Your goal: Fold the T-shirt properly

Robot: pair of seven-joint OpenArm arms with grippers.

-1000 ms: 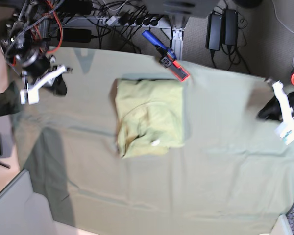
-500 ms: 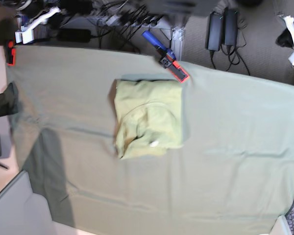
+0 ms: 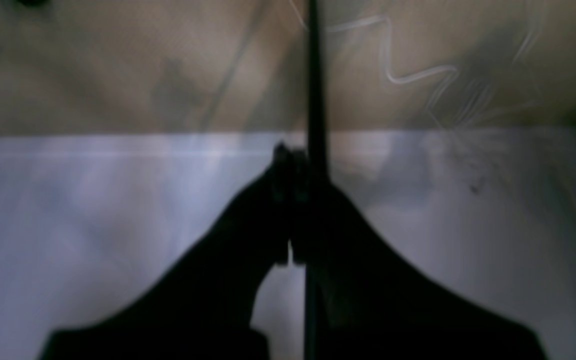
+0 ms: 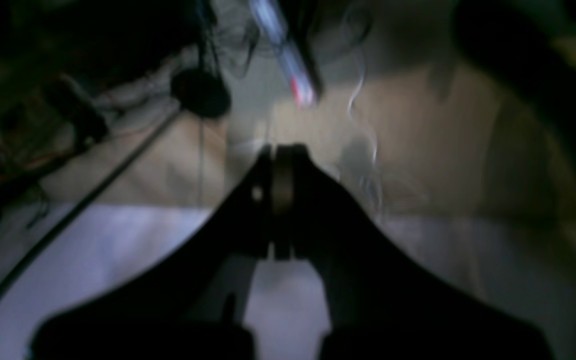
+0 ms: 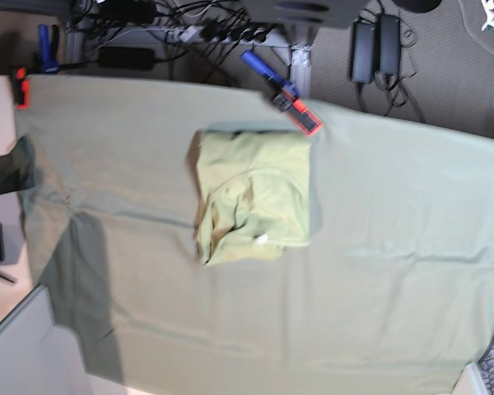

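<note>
Folded T-shirt [image 5: 253, 197] on the cloth [image 5: 395, 247]; left gripper [image 3: 290, 200] and right gripper [image 4: 275, 200] closed, empty, best kept clear.

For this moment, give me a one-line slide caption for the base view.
Folded T-shirt lies compact on the table cloth, a clamp at the table's edge.

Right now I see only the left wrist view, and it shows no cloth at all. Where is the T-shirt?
Observer: The T-shirt lies folded into a compact rectangle on the table cloth, near the middle of its far edge.
Operator: Is any arm above it?
Observer: No. The base view shows no arm over the T-shirt.
Operator: And the right gripper?
Observer: The right gripper is shut with nothing in it, facing floor and cables.
</note>
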